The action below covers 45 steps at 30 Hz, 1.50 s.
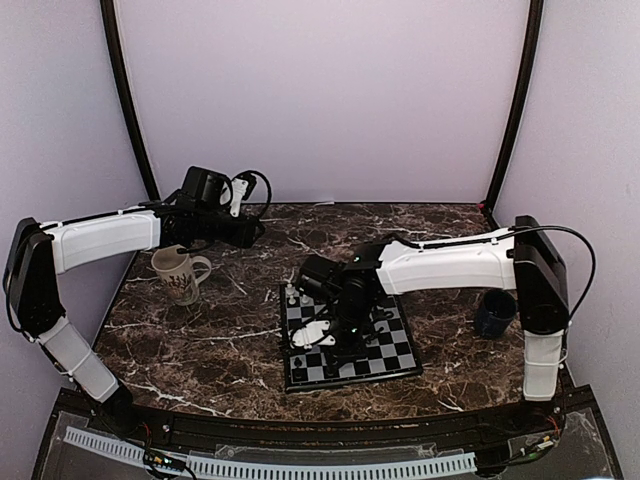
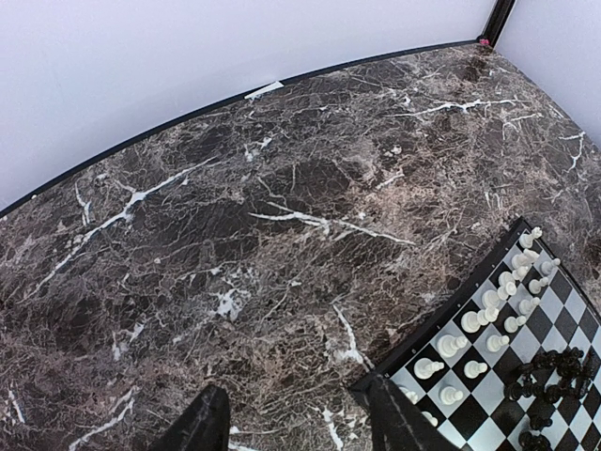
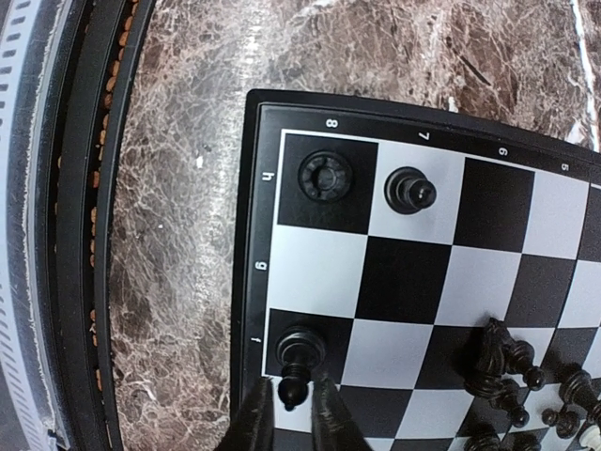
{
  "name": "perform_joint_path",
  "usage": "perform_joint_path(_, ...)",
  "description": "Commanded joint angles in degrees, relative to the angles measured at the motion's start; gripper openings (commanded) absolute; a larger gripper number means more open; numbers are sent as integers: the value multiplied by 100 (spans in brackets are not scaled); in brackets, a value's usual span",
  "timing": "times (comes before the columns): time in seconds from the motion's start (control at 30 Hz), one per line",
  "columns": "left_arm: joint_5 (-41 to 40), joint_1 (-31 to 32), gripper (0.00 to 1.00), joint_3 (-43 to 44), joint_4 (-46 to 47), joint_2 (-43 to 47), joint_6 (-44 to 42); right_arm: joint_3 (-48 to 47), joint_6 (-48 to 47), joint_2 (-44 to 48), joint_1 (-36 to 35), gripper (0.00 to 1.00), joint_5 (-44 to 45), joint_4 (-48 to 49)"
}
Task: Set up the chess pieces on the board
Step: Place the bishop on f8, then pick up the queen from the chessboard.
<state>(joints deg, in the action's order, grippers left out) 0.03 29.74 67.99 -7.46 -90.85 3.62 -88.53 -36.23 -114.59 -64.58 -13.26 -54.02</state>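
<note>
Marble table (image 1: 200,340) | board (image 1: 385,352) set centre-right | black piece (image 3: 297,357) on edge square, flanked by right gripper (image 3: 289,399), grip cannot be told | left gripper (image 2: 296,425) spread | piece judged light, stiff, tippy: to be pinched at neck.

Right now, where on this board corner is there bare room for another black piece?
Free: the light square between the rook and the piece at the right claw; also the squares beside the pawn. Crowded: the black heap.

board (image 1: 398,356): black-silver checks | table (image 1: 200,340): brown marble, white veins | chess pieces (image 2: 429,368): black, white
</note>
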Motion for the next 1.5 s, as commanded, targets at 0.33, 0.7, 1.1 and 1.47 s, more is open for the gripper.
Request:
perform_joint_path(0.33,77,-44,53,70,-123,-11,-68,-222,-161,696,422,44,-296,-521)
perform_joint_path(0.7,123,-39,53,87,-148,-64,-90,-325,810,557,1824,30,64,269)
perform_joint_path(1.1,196,-42,53,109,-159,-55,-93,-1323,941,-372,1877,41,-232,225)
perform_joint_path(1.47,232,-46,53,136,-196,-58,-98,-1485,958,-847,1488,42,139,106)
